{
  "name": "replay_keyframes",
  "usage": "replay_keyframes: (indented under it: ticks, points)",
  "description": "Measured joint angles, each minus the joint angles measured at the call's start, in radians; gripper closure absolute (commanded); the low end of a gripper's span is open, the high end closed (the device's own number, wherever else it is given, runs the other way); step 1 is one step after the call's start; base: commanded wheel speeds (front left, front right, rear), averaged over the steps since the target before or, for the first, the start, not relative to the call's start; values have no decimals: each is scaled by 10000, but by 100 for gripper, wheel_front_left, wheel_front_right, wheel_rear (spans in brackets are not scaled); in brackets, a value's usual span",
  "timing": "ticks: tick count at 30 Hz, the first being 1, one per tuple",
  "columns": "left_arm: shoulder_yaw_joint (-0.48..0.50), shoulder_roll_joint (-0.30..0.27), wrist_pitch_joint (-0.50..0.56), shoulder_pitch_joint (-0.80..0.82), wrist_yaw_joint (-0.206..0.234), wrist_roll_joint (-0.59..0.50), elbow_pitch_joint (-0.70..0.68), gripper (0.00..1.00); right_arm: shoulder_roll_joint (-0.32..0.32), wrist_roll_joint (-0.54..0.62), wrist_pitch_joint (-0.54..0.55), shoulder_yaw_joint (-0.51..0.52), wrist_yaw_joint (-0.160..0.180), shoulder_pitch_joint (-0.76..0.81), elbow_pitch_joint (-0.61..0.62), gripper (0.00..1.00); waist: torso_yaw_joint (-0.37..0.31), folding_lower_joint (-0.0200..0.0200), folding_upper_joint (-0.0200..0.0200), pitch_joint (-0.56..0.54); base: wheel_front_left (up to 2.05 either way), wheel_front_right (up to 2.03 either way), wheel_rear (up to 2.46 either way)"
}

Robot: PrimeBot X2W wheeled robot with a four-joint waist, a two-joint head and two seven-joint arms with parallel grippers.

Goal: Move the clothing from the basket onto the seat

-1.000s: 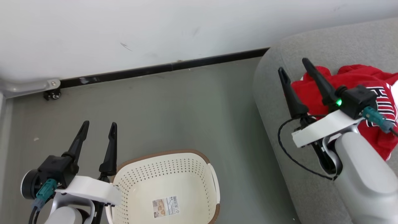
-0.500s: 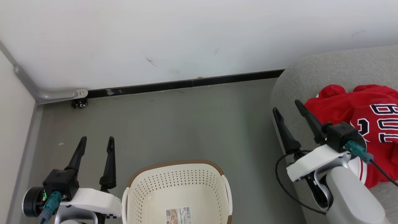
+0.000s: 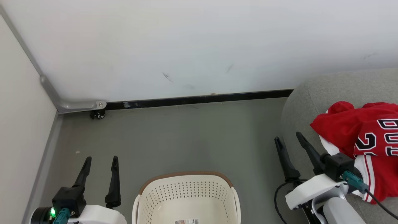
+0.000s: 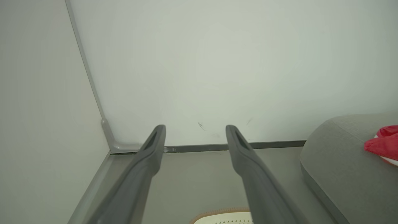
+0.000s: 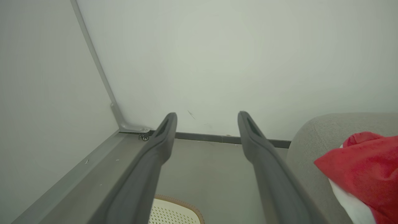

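Observation:
The red clothing (image 3: 363, 137) with white trim and black numbers lies heaped on the grey seat (image 3: 323, 96) at the right. It also shows as red cloth (image 5: 367, 165) on the seat (image 5: 314, 137) in the right wrist view and as a red edge (image 4: 384, 146) in the left wrist view. The cream basket (image 3: 186, 196) with a brown rim stands on the floor at the bottom centre, with nothing but a label inside. My left gripper (image 3: 101, 159) is open, left of the basket. My right gripper (image 3: 288, 138) is open beside the seat's edge, left of the clothing.
A white wall with a dark skirting strip (image 3: 199, 100) runs behind the grey floor (image 3: 174, 133). A side panel closes the left, with a metal bracket and small caster (image 3: 98, 113) in the corner.
The head camera has tilted up, so everything has slid down the view. My right gripper has drawn back off the clothing toward me. Both grippers stay open.

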State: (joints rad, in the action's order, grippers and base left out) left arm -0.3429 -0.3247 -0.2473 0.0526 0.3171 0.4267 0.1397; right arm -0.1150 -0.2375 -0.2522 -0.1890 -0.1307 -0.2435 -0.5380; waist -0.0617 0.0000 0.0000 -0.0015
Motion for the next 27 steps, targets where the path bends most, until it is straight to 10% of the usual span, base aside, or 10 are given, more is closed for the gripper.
replay_keyframes:
  ticks: [27]
  points:
    - [247, 176, 0, -833, -4, -94, 199, 0, 604, 905, 2, 880, 0, 1841, 790, 0, 93, 0, 0, -802, 0, 0, 0]
